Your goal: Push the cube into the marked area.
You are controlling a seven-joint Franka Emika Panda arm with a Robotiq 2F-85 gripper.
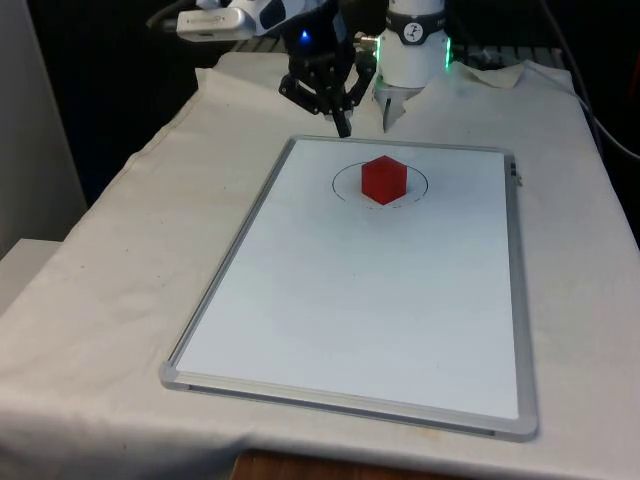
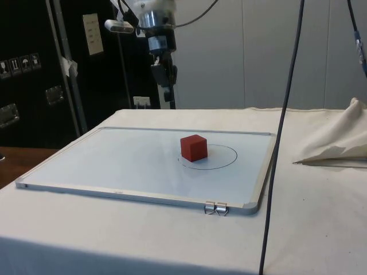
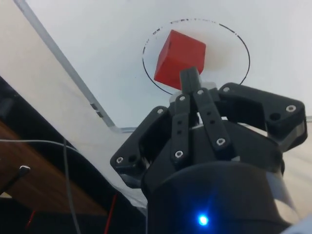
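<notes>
1 red cube (image 1: 384,180) inside the drawn circle (image 1: 418,184) on the whiteboard (image 1: 370,300); hand (image 1: 343,126) closed, raised behind it.

— What's the board (image 1: 330,320) made of?
— A smooth white sheet with a faint sheen, framed in dull grey metal; a small shiny metal clip (image 2: 216,208) sits on its edge near one corner.
— And the cube (image 1: 383,180)?
— Matt red, even-faced, looks like plastic or painted wood; I can't tell which.
— The cloth (image 1: 90,300)?
— Off-white woven fabric, matt, lightly creased.
— The gripper (image 3: 190,80)?
— Black plastic, slightly satin, with small bright metal screws.
</notes>
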